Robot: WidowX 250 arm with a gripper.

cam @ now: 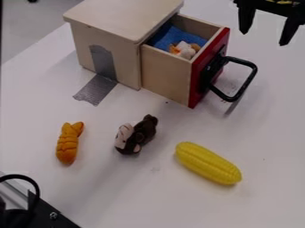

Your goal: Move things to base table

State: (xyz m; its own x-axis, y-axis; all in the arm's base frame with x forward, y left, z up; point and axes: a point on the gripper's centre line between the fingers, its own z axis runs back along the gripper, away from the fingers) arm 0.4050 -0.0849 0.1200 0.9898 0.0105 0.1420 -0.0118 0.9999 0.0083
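Observation:
At the top right edge my gripper (267,22) hangs open with nothing between its fingers, to the right of the wooden drawer box (122,15). The drawer (166,73) is pulled out, with a red front and a black handle. Inside it a small white and orange toy (185,50) lies on blue cloth (174,37). On the white table (137,196) are an orange fish-like toy (68,143) at the left, a dark brown plush toy (142,132) in the middle and a yellow corn cob (208,163) at the right.
The black handle (249,80) juts out to the right from the drawer front. Grey tape (98,87) runs from the box's side onto the table. A black metal part with a cable (37,213) stands at the bottom left corner.

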